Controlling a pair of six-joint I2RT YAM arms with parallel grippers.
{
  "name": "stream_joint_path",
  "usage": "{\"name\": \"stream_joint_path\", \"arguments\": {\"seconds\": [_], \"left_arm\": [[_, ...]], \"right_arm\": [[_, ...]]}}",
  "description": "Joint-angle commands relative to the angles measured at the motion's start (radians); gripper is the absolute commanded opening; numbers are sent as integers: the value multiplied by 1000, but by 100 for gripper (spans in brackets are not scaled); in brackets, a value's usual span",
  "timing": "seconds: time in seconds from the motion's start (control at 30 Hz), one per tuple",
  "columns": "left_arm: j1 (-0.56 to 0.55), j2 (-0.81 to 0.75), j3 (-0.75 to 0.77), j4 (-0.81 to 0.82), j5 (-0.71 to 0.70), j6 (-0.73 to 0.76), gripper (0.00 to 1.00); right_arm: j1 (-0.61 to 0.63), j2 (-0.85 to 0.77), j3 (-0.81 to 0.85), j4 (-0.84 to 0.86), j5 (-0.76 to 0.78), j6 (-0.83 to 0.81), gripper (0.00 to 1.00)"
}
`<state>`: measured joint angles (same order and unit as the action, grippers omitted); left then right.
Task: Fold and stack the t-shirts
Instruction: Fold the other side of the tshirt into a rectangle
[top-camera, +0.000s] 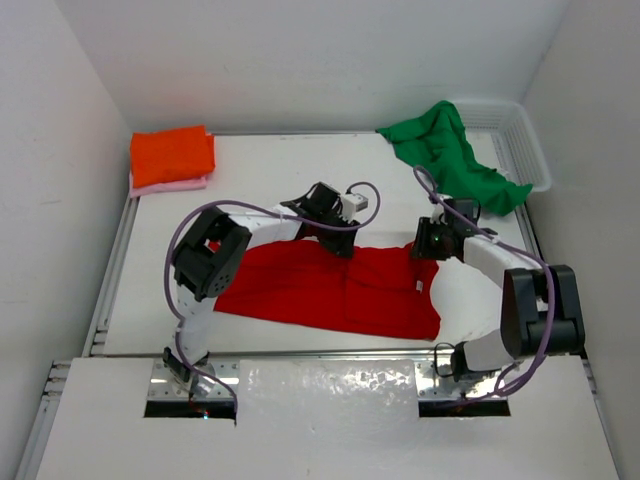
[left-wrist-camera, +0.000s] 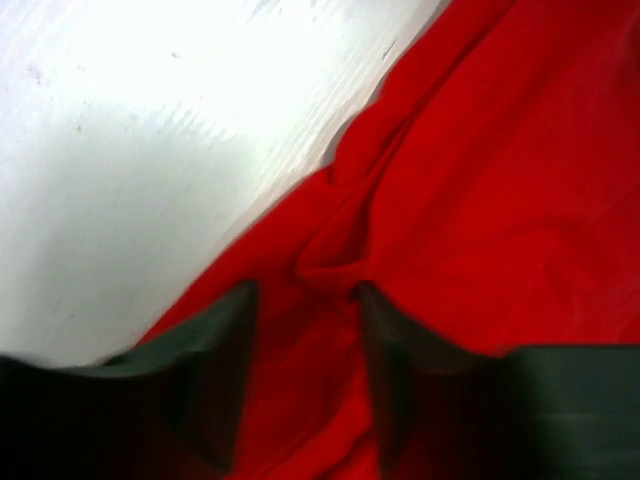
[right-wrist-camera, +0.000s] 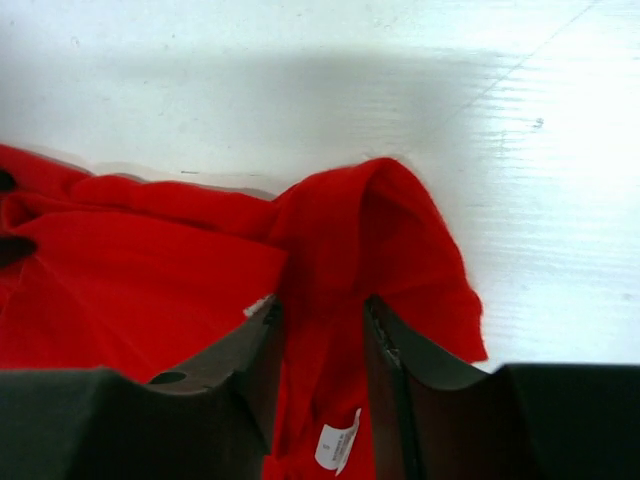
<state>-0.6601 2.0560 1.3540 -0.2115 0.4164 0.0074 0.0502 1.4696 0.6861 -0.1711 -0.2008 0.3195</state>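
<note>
**A:** Where is the red shirt (top-camera: 330, 290)?

**B:** It lies spread out on the bench (top-camera: 270, 170), toward the near edge. Both arms reach down to its far edge.

**A:** And the left gripper (left-wrist-camera: 305, 295)?

**B:** It is low over the far edge, fingers a narrow way apart. A wrinkle of red cloth lies between them, and nothing is pinched.

**A:** The right gripper (right-wrist-camera: 322, 305)?

**B:** It is at the far right corner of the shirt, also narrowly parted. A raised fold fills the gap, with a white label (right-wrist-camera: 338, 440) just below. I cannot tell whether it grips the fold.

**A:** What about the other shirts?

**B:** The orange shirt (top-camera: 172, 155) sits folded on the pink shirt (top-camera: 170, 186) in the far left corner. The green shirt (top-camera: 450, 155) is crumpled at the far right corner, spilling out of the basket (top-camera: 525, 145).
</note>
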Motion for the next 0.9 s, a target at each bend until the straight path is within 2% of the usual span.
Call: {"name": "stream_joint_path", "arguments": {"seconds": [0.0,0.17,0.27,0.4,0.47,0.6,0.73,0.87], "left_arm": [[1,-23,60,-54,-42,57,46],[10,-85,126,-126,-102,123,48],[31,-134,129,-176,-119,143,49],[60,-194,112,-248,-131,178,49],[60,-212,103,-275,-98,210,47],[21,-220,56,-296,116,198,47],[-76,-182,30,-293,98,204,52],[-82,-123,72,-301,23,203,53]], "right_arm": [[0,-37,62,-34,47,-25,37],[0,-144,43,-119,69,59,34],[0,-202,-2,-165,6,120,34],[0,-245,-118,-128,-83,202,35],[2,-246,-154,-88,-129,237,33],[5,-224,-160,-93,-138,262,33],[5,-181,-163,-81,-155,265,39],[5,-150,-166,-51,-158,267,39]]}}
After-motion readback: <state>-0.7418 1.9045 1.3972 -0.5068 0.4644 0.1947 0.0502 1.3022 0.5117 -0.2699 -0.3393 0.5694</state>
